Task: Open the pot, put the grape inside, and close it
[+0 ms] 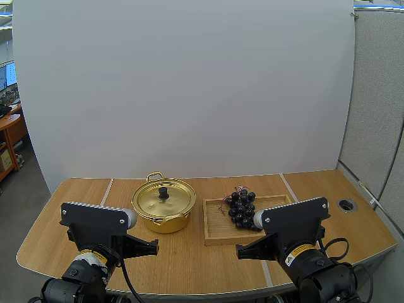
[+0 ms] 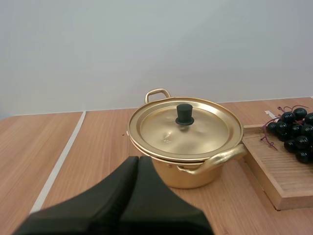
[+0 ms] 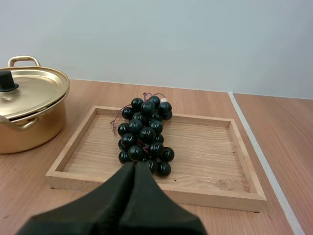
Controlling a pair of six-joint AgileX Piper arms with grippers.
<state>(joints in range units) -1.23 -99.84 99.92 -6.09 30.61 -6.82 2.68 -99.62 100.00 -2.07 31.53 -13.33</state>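
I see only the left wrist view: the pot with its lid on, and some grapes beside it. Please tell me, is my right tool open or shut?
Observer: Shut. In the right wrist view, the right tool is one dark wedge pointing at the grapes.
Operator: Do the grapes lie directly on the table?
Observer: No. They lie in a wooden tray, in the half nearer the pot.
Operator: Does the pot touch the tray?
Observer: No. The right wrist view shows a strip of table between them.
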